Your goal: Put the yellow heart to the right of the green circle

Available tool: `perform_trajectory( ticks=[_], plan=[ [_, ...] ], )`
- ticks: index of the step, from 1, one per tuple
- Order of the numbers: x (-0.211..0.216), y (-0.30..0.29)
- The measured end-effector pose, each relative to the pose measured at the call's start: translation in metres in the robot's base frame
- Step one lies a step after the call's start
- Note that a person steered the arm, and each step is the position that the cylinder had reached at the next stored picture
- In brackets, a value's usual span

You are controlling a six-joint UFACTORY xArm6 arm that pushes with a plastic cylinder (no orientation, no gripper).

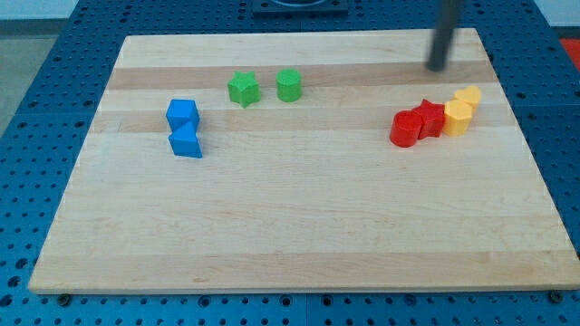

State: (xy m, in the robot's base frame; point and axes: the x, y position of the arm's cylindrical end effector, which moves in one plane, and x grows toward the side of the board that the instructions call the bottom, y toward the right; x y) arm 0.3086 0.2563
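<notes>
**A:** Fingers? We don't have any — just our tip (438,66), a bare rod end, so nothing is clenched, released or grasped. It sits near the board's (290,244) upper right, touching no block.

**B:** Where's the heart from there?

**A:** There are two yellow blocks in the right-hand cluster, and their shapes are hard to read at this size. Our guess is that the yellow heart (468,96) is the upper one, just below and a bit right of our tip. The other yellow block (457,117) touches it on the lower left, then a red star (430,118) and a red block (405,129) carry the chain on leftward.

**B:** And the target?

**A:** The green circle (288,84) is up top, left of centre, with a green star (243,89) just beside it on its left. The spot on its right looks free. Two blue blocks (184,127) are far left, well out of the way.

**B:** So push left?

**A:** Yeah, but here's the catch — our tip is on the heart's upper-left side, the wrong side for a leftward shove. We'd reckon we need to loop round to its right first, then push left and slightly up without dragging its yellow neighbour along.
</notes>
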Motion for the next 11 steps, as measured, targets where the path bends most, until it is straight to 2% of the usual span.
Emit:
perform_trajectory(
  ticks=[1, 2, 3, 5, 7, 10, 11],
  plan=[
    [0.028, 0.077],
    [0.032, 0.088],
    [0.067, 0.089],
    [0.068, 0.022],
    [0.076, -0.018],
    [0.012, -0.084],
    [0.02, -0.069]
  ],
)
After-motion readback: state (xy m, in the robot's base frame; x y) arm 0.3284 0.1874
